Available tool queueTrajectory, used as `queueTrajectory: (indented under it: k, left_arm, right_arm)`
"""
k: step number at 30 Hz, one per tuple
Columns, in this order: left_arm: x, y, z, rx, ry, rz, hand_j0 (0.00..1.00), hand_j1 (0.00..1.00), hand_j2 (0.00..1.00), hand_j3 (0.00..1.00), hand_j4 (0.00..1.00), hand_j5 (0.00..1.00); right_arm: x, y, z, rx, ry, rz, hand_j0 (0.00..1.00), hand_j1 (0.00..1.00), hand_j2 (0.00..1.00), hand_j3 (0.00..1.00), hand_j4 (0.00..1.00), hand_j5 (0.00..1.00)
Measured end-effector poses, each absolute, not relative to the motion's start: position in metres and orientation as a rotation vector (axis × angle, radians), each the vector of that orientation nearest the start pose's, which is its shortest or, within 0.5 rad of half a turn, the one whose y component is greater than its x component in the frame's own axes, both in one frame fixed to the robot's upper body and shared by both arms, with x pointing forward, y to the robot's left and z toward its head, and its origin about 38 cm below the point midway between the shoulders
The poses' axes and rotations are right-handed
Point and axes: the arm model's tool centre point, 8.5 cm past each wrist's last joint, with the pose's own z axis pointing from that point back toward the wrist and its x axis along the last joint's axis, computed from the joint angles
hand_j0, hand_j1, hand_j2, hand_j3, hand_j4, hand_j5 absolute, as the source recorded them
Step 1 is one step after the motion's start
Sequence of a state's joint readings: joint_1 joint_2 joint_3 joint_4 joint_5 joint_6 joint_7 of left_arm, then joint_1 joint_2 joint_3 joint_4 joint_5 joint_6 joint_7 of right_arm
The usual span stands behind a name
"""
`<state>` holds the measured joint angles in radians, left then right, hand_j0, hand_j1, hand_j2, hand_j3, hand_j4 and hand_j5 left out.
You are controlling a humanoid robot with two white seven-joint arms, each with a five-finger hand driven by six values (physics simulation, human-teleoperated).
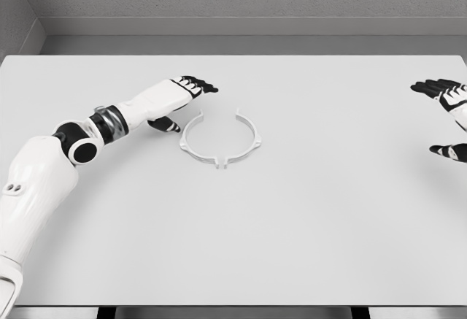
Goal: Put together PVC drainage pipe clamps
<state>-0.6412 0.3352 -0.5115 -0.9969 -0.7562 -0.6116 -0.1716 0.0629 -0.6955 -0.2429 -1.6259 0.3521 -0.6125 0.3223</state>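
Left robot hand point(184, 94) hovers over the white tabletop point(292, 224) with fingers stretched flat, gripping nothing. Just beside it at about 4 o'clock, the white pipe clamp ring point(220, 141) lies flat, gap at 12 o'clock. Right robot hand point(446, 114) sits at the right edge, fingers spread, empty.

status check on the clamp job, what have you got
Left hand open, just left of the clamp, not touching. Right hand open at the table's right edge. Clamp flat on the table, gap facing away. Nothing in the way.
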Motion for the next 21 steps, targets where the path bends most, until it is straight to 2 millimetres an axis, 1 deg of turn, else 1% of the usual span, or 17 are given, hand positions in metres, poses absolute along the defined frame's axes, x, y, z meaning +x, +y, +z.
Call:
queueTrajectory:
  k: [21]
  left_arm:
    - [0.4926, 0.2043, 0.1287, 0.446, -1.661, -1.765, 1.0, 1.0, 1.0, 1.0, 1.0, 1.0]
  right_arm:
    - [0.332, -0.4235, 0.2082, -0.683, -1.696, 1.382, 1.0, 1.0, 1.0, 1.0, 1.0, 1.0]
